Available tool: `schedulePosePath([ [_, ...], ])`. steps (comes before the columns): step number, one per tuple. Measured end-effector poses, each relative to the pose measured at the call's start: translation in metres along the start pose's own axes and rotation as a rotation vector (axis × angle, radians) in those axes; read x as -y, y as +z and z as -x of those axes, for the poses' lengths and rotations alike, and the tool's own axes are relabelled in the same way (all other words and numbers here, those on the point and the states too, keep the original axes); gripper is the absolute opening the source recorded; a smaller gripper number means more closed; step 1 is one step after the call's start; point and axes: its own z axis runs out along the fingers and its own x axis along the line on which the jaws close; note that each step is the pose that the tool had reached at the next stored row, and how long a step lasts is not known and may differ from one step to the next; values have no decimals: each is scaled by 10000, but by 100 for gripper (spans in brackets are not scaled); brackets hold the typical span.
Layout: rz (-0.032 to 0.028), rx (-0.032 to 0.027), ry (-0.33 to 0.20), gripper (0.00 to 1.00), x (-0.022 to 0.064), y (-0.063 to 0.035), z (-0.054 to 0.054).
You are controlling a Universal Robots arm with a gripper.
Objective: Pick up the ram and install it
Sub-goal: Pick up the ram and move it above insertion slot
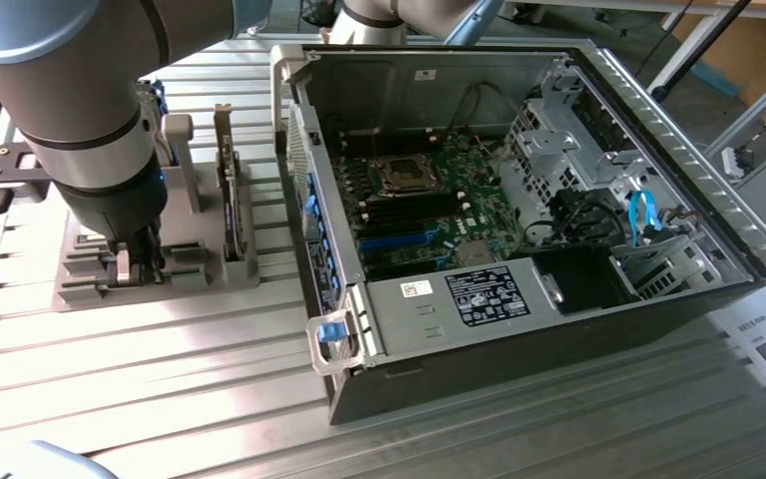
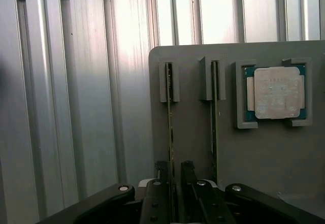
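Note:
The ram (image 2: 171,132) is a thin green stick standing on edge in a slot of the grey holder (image 2: 264,158). My gripper (image 2: 174,170) hangs right over it, with one fingertip on each side of the stick's middle and a narrow gap still showing, so it is open. In the exterior view the gripper (image 1: 137,269) is down at the front of the holder (image 1: 210,279), at the exterior view's left of the open computer case (image 1: 490,299). The motherboard (image 1: 423,200) lies exposed inside the case.
A second thin stick (image 2: 214,132) stands in the neighbouring slot. A square silver processor (image 2: 278,93) lies in its own pocket of the holder. A dark expansion card (image 1: 232,200) stands upright between gripper and case. The ribbed metal table (image 1: 157,379) surrounds everything.

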Motion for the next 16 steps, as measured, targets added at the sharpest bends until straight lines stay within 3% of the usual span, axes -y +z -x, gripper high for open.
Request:
schedulePosePath([
  [16,0,-1,-1,25,-1,0,20],
])
